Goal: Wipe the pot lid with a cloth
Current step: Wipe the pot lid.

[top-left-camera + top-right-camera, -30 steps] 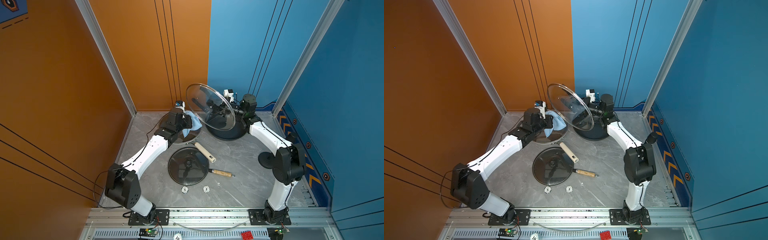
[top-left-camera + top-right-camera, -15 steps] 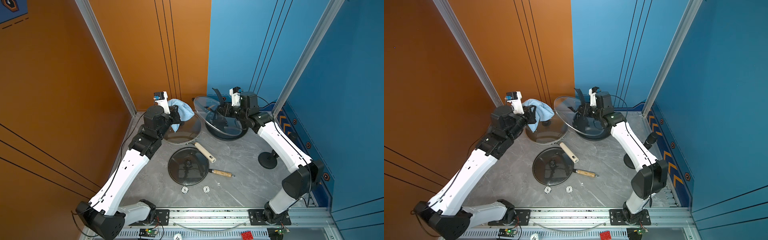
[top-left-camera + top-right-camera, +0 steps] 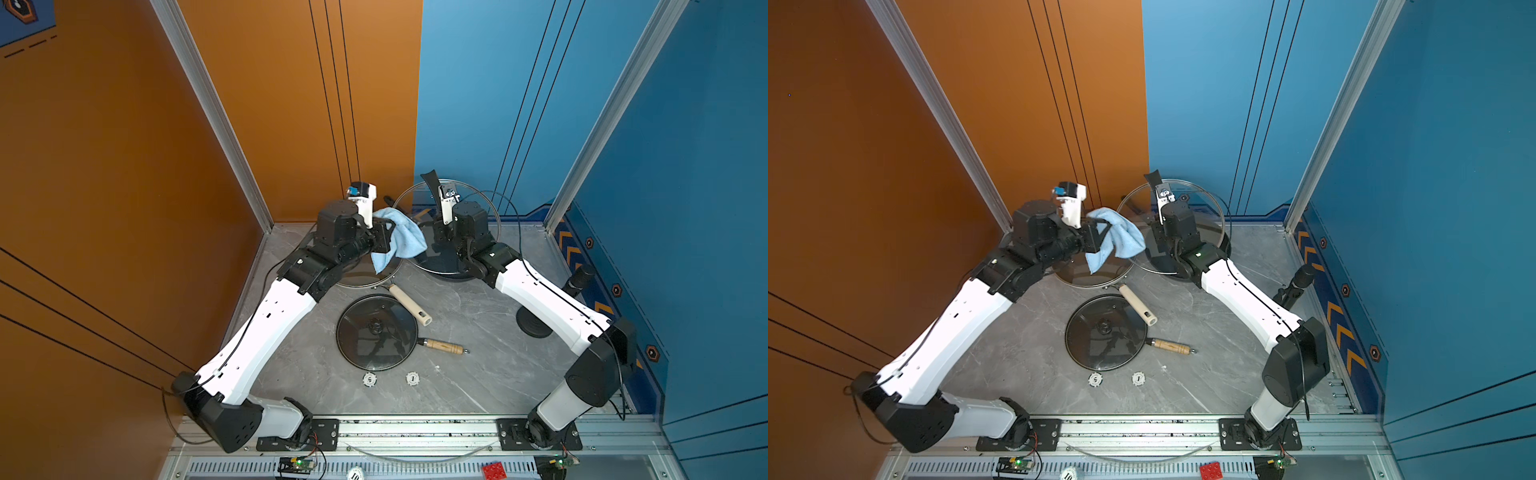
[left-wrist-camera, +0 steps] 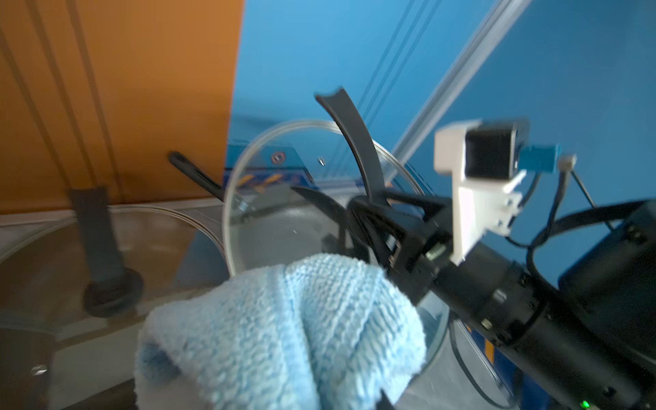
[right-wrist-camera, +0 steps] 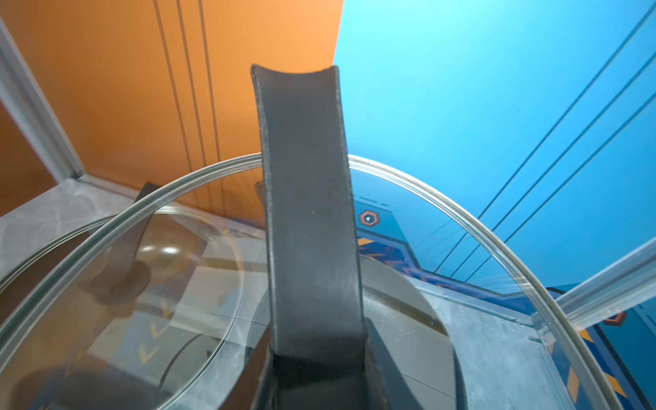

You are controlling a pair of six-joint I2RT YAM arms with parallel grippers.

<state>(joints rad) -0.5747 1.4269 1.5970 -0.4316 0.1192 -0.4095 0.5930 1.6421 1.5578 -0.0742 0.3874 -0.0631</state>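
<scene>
The pot lid (image 3: 487,214) (image 3: 1209,208) is clear glass with a black strap handle (image 3: 429,183). It is held tilted in the air at the back of both top views. My right gripper (image 3: 437,232) (image 3: 1156,237) is shut on that handle (image 5: 305,220), with its jaws on either side of the strap's base. My left gripper (image 3: 384,240) (image 3: 1098,237) is shut on the bunched light-blue cloth (image 3: 405,237) (image 3: 1121,237). The cloth (image 4: 284,326) hangs at the lid's left edge (image 4: 229,198). I cannot tell whether they touch. The cloth hides the left fingers.
A dark pan (image 3: 451,268) sits under the raised lid. A second glass lid (image 3: 357,279) lies below the left wrist. A lidded frying pan (image 3: 376,332) with a wooden handle (image 3: 444,345), a cream handle (image 3: 409,305), two chips (image 3: 369,379) and a black stand (image 3: 534,326) are on the floor.
My left arm has raised the cloth from above the low lid and swung it right, up to the raised lid. The right arm has lowered and turned the lid.
</scene>
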